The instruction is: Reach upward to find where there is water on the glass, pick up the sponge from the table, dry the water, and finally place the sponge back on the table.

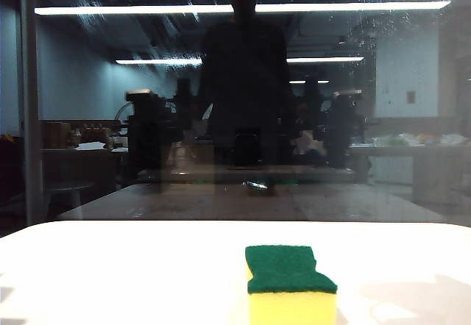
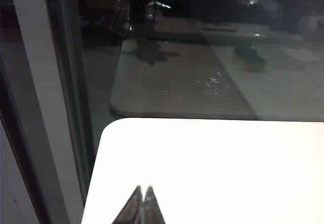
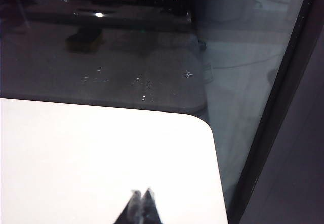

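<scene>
Sponge (image 1: 291, 284) mid-table (image 1: 110, 273), seemingly apart from shut left pincer (image 2: 143, 191), right pincer (image 3: 141, 193).

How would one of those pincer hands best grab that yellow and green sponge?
Probably from above, fingers closing across the sponge's notched yellow foam sides. It lies flat on the table, green layer up. Both the left gripper and right gripper look shut and must open first.

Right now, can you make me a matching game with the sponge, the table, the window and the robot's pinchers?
Things:
1. yellow foam sponge with green scouring top
2. smooth white table
3. big dark glass pane
4. left gripper and right gripper

States:
A. speckled with water droplets
B. jaws shut, above the table, holding nothing
C. lying on the table
D. bright, with rounded corners

Pairs: 1-C, 2-D, 3-A, 4-B
</scene>
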You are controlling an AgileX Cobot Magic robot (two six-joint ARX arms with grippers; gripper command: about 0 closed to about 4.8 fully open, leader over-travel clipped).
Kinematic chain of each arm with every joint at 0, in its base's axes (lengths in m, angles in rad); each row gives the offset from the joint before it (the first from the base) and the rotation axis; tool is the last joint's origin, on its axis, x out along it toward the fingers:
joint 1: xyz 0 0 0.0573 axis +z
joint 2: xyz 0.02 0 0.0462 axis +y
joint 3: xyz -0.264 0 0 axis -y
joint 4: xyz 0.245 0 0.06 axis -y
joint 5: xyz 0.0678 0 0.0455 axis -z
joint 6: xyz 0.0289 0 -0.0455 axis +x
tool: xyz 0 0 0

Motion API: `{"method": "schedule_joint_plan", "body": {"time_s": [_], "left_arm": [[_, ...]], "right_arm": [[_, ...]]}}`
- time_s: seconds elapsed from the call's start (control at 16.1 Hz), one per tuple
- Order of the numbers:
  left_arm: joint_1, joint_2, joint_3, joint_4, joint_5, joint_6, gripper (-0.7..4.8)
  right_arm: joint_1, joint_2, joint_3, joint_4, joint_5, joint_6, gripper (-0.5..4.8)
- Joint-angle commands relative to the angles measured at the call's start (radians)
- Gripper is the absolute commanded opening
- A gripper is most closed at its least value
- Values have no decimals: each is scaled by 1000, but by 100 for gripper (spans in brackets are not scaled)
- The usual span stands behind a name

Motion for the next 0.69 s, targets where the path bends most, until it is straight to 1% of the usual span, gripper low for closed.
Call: {"method": "schedule_joint_plan", "body": {"time_s": [0.06,0.44,0.56,0.69], "left_arm": [[1,1,3,6,1,-2,-5],[1,1,5,7,1,-2,-5],[1,0,21,14,25,-3,-6],[1,1,68,18,37,-10,-5]], "right_arm": [[0,1,4,25,1,3,-5],[0,1,24,77,1,3,-6],[0,1,62,71,2,3,-6],[0,1,121,58,2,5,-6]]}}
